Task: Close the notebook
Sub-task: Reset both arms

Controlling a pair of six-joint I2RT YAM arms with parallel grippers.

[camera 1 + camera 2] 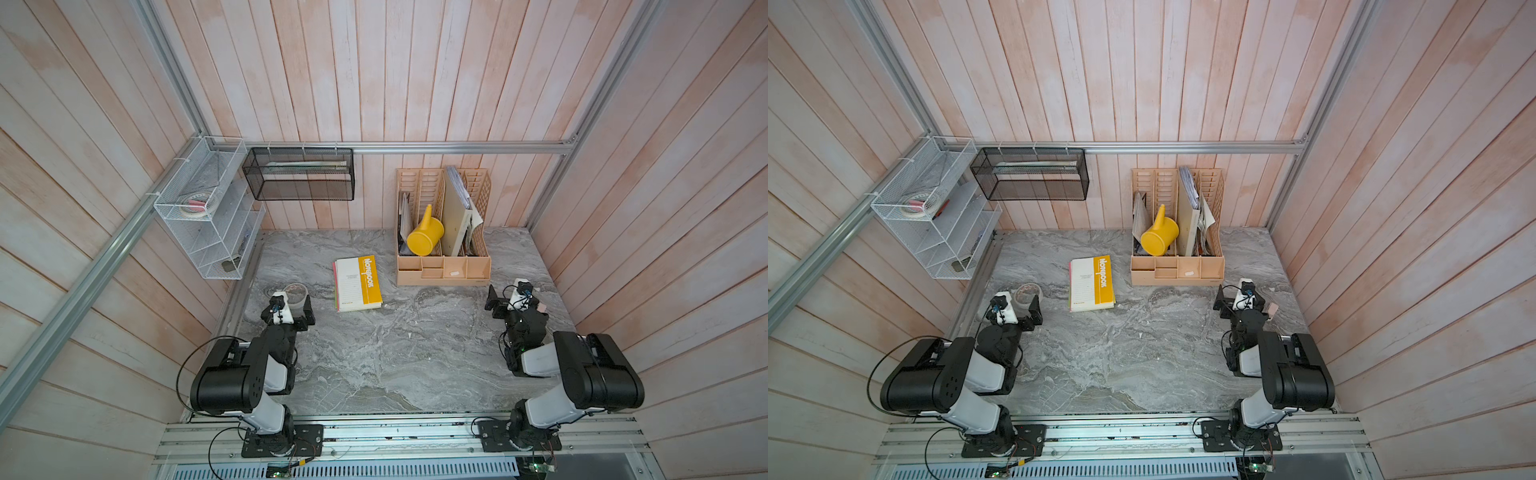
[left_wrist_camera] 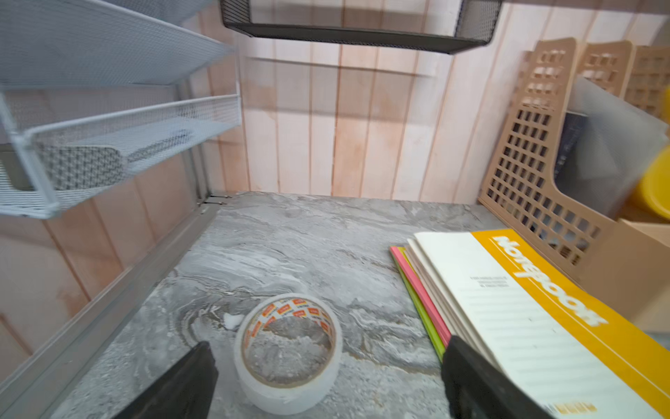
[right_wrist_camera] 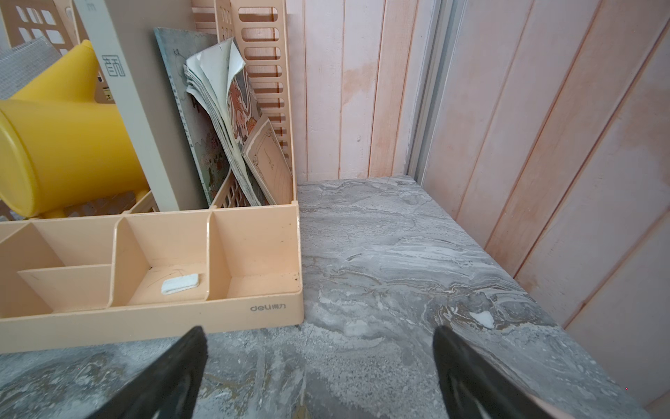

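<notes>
The notebook lies flat on the grey marble table, cover up, white with a yellow band reading "Notebook". In the left wrist view the notebook rests on a pink and a green cover whose edges stick out along one side. My left gripper is open, to the left of the notebook, and holds nothing. One of its fingers shows in front of the notebook's near corner. My right gripper is open over bare table at the right.
A roll of white tape stands on the table between the left fingers, closer to one. A beige desk organizer with a yellow watering can stands to the right of the notebook. A white wire rack and a black mesh basket hang on the walls.
</notes>
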